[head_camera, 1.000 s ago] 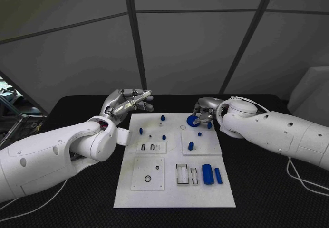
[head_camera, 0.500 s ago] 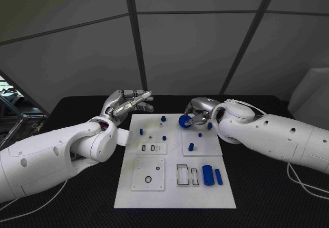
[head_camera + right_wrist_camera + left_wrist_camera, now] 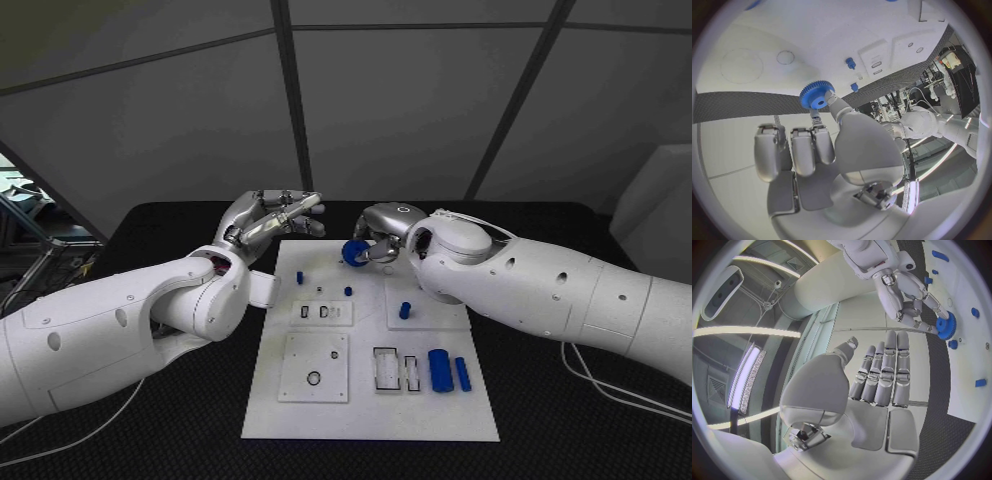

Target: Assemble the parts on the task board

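No text, label or number can be read anywhere.

One white task board (image 3: 369, 400) on the counter (image 3: 562, 420), with one blue gear (image 3: 355, 254) up top. One fat and one slim blue cylinder (image 3: 440, 369) sit side by side, plus two robot hands, left (image 3: 268, 222) and right (image 3: 384, 232).

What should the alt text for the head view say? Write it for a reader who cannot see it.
The right hand holds a blue gear in its fingers over the far edge of the white task board. The left hand hovers empty beside the board's far left corner. Small blue parts lie on the board.
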